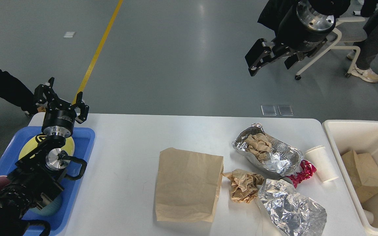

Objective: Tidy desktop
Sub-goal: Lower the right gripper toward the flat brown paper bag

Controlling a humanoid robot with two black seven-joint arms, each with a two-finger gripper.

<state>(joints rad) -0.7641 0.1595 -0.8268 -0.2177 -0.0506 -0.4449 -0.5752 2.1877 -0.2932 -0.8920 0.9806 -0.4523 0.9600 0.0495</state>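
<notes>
Pretty bright, even overhead light here, with a pale streak of glare down the grey floor (205, 49) and soft, short shadows under the paper bag (189, 183) on the white worktop (126, 157). The crumpled foil (290, 209) throws sharp little highlights. Focus is decent across the frame, though the black right pincer (271, 57) up top looks slightly smeared and loses detail.

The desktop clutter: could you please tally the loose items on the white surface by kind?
On the desktop:
Brown paper: 3, flat paper bag, two crumpled wads
Foil: 2, foil tray, foil sheet
White paper cup: 1
Red shiny wrapper: 1
Total: 7
</notes>
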